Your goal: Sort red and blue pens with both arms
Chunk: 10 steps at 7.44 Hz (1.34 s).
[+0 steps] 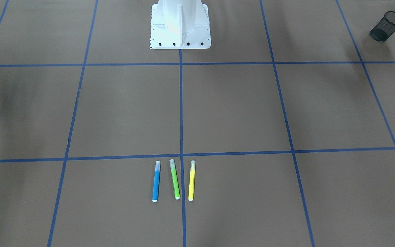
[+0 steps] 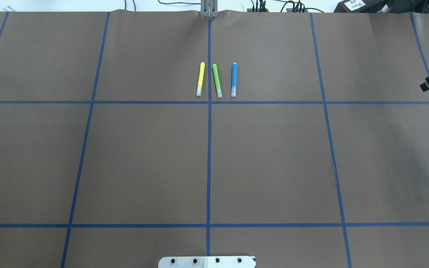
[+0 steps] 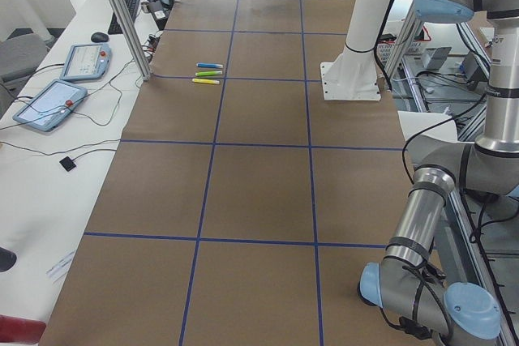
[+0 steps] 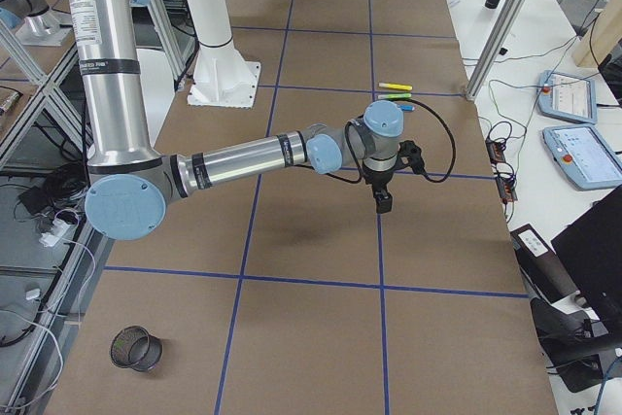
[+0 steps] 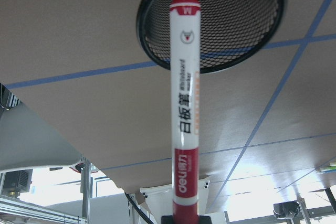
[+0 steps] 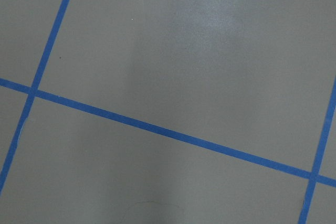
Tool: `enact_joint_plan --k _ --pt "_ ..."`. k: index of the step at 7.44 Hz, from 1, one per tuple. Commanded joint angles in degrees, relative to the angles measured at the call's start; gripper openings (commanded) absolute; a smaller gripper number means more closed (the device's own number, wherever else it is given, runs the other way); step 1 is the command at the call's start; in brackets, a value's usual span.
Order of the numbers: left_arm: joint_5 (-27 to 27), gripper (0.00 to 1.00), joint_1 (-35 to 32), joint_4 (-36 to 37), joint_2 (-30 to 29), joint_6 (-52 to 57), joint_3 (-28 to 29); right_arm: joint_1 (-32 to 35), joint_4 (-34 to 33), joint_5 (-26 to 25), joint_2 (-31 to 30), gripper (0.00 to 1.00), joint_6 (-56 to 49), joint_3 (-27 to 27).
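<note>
Pointing lengthwise at mesh cup (image 5: 236, 24) — red pen (image 5: 185, 114) clamped in left gripper (image 5: 181, 219); right gripper (image 4: 384, 203) — state unclear

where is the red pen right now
In the left wrist view the red pen is held in the left pincer, its far end over the mouth of the black mesh cup, out on the robot's left side.

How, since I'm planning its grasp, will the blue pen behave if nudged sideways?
The blue pen has a round, slim barrel lying flat, so it would probably roll, perhaps into the green marker beside it. Being slim, it seems stiff and light.
</note>
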Motion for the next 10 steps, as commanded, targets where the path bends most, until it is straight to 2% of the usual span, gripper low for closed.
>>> enact_joint_plan --k 1,3,4,5,8,10 --pt "-1.7 0.02 0.0 -0.1 0.2 -0.1 0.2 0.0 0.0 -0.1 -0.1 1.00 0.0 -0.2" --pt "-2.5 0.20 0.0 -0.6 -0.2 0.7 0.1 0.0 0.0 -0.1 -0.1 1.00 0.1 -0.3" --pt "-2.5 0.87 0.0 -1.1 -0.3 0.7 0.1 0.0 0.0 0.0 0.0 1.00 0.1 -0.3" --pt "-2.6 1.00 0.0 -1.2 -0.3 0.7 0.0 0.0 0.0 0.0 0.0 1.00 0.1 -0.3" --pt "-2.7 1.00 0.0 -1.2 -1.4 0.7 -0.2 0.0 -0.1 0.0 0.0 1.00 0.1 -0.3" --pt "-2.6 1.00 0.1 -2.6 -5.6 2.3 -0.4 0.0 -0.1 0.0 0.0 1.00 0.2 -0.3"
